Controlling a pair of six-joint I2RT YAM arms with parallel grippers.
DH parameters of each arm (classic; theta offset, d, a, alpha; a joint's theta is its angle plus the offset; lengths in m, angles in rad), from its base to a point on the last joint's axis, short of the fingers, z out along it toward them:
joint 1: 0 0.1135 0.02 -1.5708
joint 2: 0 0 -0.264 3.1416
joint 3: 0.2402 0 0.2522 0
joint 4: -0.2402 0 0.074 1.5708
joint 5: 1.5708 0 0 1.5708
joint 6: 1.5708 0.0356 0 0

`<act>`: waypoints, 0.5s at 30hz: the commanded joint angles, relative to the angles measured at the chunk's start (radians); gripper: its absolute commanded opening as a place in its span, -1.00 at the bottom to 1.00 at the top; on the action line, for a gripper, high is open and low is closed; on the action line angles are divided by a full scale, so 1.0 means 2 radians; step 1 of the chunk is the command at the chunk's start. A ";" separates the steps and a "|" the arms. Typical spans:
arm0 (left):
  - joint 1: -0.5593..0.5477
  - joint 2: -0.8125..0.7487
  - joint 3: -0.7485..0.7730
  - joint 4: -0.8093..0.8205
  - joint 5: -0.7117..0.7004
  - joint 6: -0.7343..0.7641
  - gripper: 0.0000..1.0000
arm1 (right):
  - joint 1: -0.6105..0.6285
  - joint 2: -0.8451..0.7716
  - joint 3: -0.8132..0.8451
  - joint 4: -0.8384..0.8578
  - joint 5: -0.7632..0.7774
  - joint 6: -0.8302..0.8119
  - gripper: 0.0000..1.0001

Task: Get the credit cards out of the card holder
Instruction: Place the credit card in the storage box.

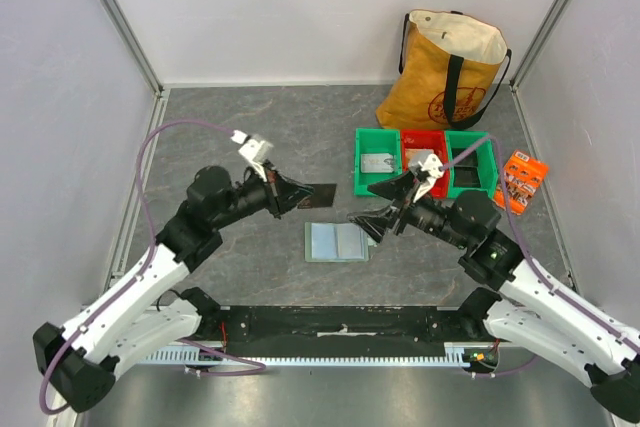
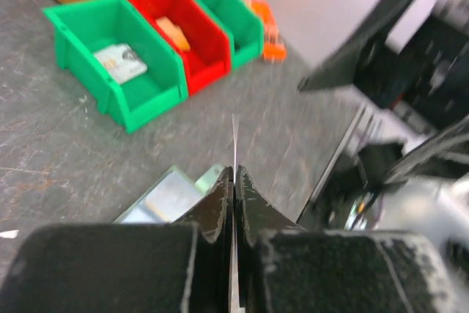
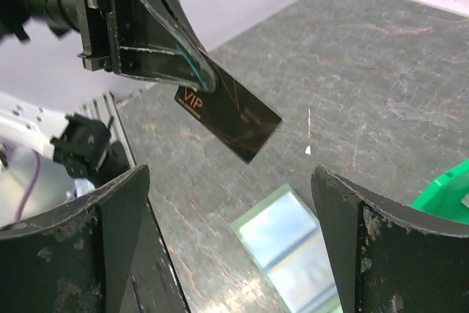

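The card holder [image 1: 337, 242] lies open on the grey table, pale green with blue-grey panels, and shows in both wrist views [image 2: 165, 199] [image 3: 293, 247]. My left gripper [image 1: 300, 192] hangs above and to the left of it, shut on a dark credit card [image 1: 320, 196] marked VIP [image 3: 231, 115]. In the left wrist view that card [image 2: 234, 137] is seen edge-on between the closed jaws [image 2: 234, 174]. My right gripper [image 1: 375, 205] stands open just right of the card, its fingers wide apart above the holder [image 3: 231, 203] with nothing between them.
Three bins stand behind the holder: green [image 1: 378, 160], red [image 1: 422, 157], green [image 1: 470, 162]. The left green bin holds a pale flat item [image 2: 121, 64]. A tan tote bag [image 1: 450, 67] is at the back right, an orange packet [image 1: 522, 180] beside the bins.
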 commanded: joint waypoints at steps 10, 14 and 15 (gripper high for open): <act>-0.037 -0.064 -0.147 0.351 -0.243 -0.371 -0.96 | 0.008 0.080 -0.158 0.488 0.060 0.318 0.96; -0.087 -0.045 -0.150 0.390 -0.295 -0.373 -0.97 | 0.032 0.133 -0.163 0.570 0.099 0.338 0.96; -0.096 -0.041 -0.151 0.400 -0.305 -0.373 -0.96 | 0.038 0.140 -0.163 0.581 0.110 0.340 0.96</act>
